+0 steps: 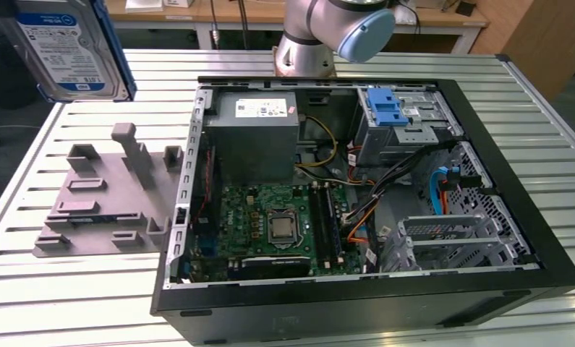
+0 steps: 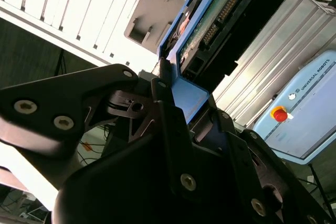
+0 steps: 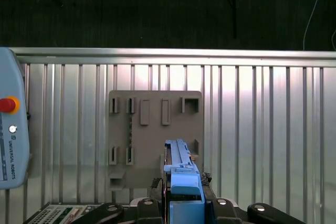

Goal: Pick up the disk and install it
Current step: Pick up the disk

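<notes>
Exterior view puts the disk (image 1: 70,47) high at its left, held well clear of the desk (image 1: 84,289), above the grey fixture plate (image 1: 94,210) and apart from the open computer case (image 1: 364,303). On my second wrist view I see the claw (image 2: 186,100) clamped onto the disk's blue carrier. My first wrist view looks along the disk's edge down at the plate.

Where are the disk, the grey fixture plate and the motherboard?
disk (image 1: 61,47): exterior view, on its label.
grey fixture plate (image 3: 153,142): first wrist view, flat middle.
motherboard (image 1: 237,217): exterior view, bare green area.
</notes>
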